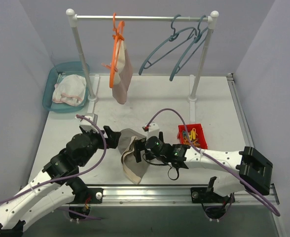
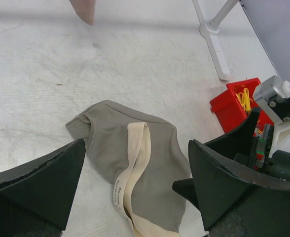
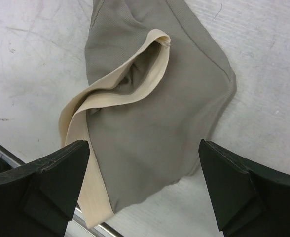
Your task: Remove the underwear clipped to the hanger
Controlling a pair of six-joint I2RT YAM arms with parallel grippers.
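My left gripper [image 2: 136,144] and right gripper [image 3: 144,144] hovered with jaws spread over the taupe briefs [image 3: 169,118] (cream waistband [image 3: 130,91]) lying crumpled on the table [image 2: 135,64].

You get only the tip of the dusty pink briefs [image 2: 83,10], cut off by the left wrist view's top edge. The taupe briefs [image 2: 108,143] run off its bottom edge, and their waistband print [image 2: 117,190] is too small to read.

No legible text
Small dark lettering [image 2: 118,191] on the taupe underwear [image 2: 157,148], along its cream waistband [image 2: 136,150], is too blurred to read.
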